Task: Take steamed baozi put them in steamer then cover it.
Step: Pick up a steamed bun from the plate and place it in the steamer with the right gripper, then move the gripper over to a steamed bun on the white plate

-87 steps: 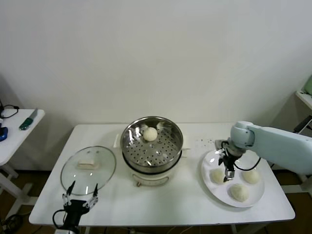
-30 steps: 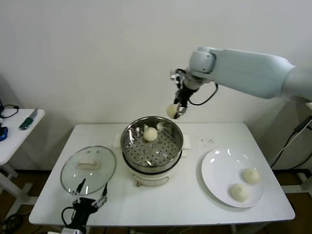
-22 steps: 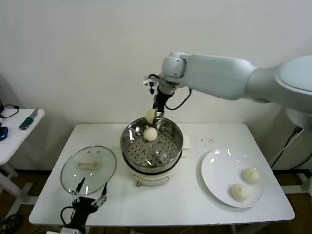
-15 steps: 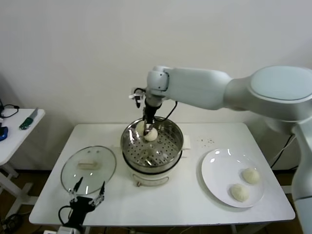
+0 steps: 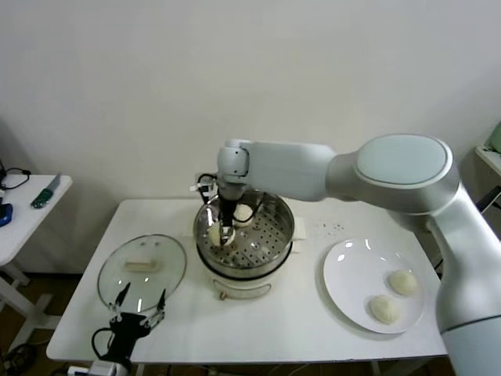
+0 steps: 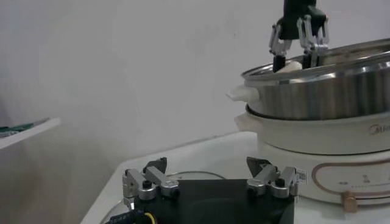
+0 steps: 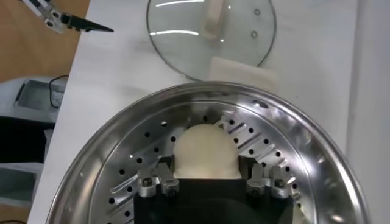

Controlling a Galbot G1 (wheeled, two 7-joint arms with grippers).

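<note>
The right gripper [image 5: 220, 233] is reaching down inside the steamer [image 5: 266, 249] on its left side, its fingers [image 7: 159, 179] pinching a bun [image 7: 204, 151] from both flanks just above the perforated floor; whether the grip is loosening cannot be told. A second bun [image 5: 243, 214] is sitting toward the back of the basket, close beside the arm's wrist, and two more [image 5: 402, 282] are waiting on the white plate [image 5: 349, 266] at the table's right. To do this step well, the bun should probably be touching the floor before the fingers spread, so it is not dropping and rolling into its neighbour, and the fingers should be lifting straight up afterwards to avoid dragging soft dough. The left gripper [image 5: 136, 309] is hovering with fingers spread near the table's front edge, just in front of the glass lid [image 5: 142, 271], which is lying flat on the table left of the steamer.
</note>
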